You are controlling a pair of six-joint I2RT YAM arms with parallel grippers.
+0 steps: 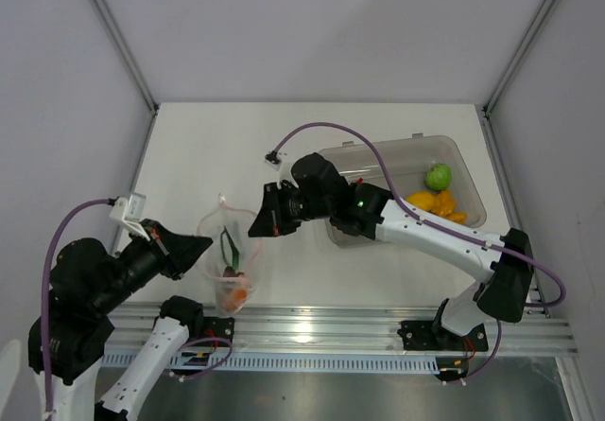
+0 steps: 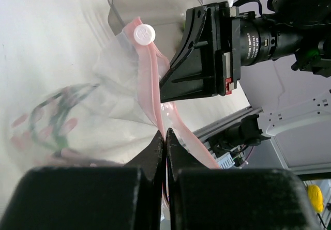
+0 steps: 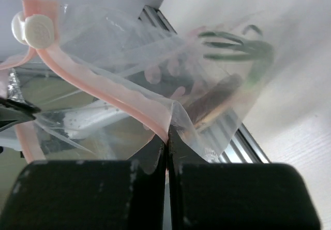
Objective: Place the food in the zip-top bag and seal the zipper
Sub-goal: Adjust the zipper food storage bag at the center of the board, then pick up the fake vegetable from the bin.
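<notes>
Your left claw (image 2: 164, 139) is fully closed, its tips pinching the pink zipper strip (image 2: 150, 80) of the clear bag (image 1: 230, 251). Your right claw (image 3: 166, 137) is also clamped tight on that strip, further along the mouth. The bag hangs between them near the front edge of the surface (image 1: 208, 147). A white slider (image 3: 37, 29) sits at one end of the strip. Through the crinkled plastic you can make out a green scallion (image 3: 232, 46) and a dark reddish piece (image 3: 217, 101), but the rest is blurred. You cannot tell whether the mouth is sealed. A green fruit (image 1: 438, 176) and yellow-orange fruit (image 1: 435, 201) lie in the grey bin (image 1: 397, 143), partly behind the right arm.
</notes>
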